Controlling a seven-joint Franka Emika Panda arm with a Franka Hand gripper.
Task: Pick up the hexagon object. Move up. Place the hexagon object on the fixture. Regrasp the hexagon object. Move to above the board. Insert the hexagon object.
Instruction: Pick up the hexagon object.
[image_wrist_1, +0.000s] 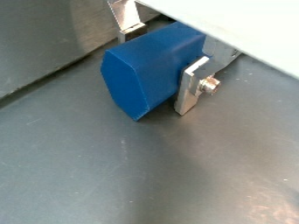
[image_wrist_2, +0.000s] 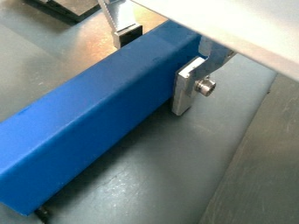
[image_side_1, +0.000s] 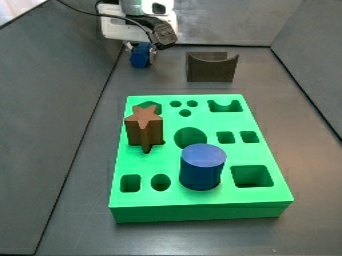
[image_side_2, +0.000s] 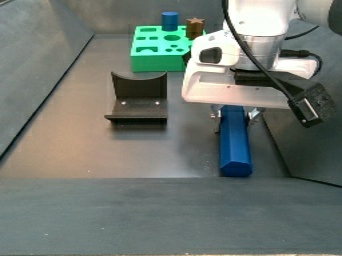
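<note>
Fingers (image_wrist_1: 193, 86) of flat silver plate sit on either side of the hexagon object (image_wrist_1: 146, 72) in a wrist view, so we read the gripper (image_wrist_1: 163, 61) as narrowed onto the blue bar and holding it. We see the bar end-on here, its angled faces catching the light, just above the dark grey floor (image_wrist_1: 140, 175).

In a wrist view along the bar, the hexagon object (image_wrist_2: 93, 114) runs as a long blue beam away from the gripper (image_wrist_2: 158, 61). One finger (image_wrist_2: 191, 87) presses flat against its side, and the second finger (image_wrist_2: 117, 22) shows behind its far edge. We cannot tell whether the bar's far end touches the floor.

In a side view from the board end, the gripper (image_side_1: 139, 45) is at the far left of the table, with only a small blue end of the hexagon object (image_side_1: 139, 56) visible under it. The fixture (image_side_1: 211, 66) stands to the right of it, apart. The board (image_side_1: 201, 195) lies nearer the camera, carrying a brown star peg (image_side_1: 144, 127) and a short blue cylinder (image_side_1: 202, 165).

In a side view from the opposite end, the gripper (image_side_2: 242, 108) is low over the floor at the right, and the hexagon object (image_side_2: 237, 142) stretches from it towards us, low along the floor. The fixture (image_side_2: 136, 98) sits to the left, well apart, and the board (image_side_2: 160, 48) lies far behind.
</note>
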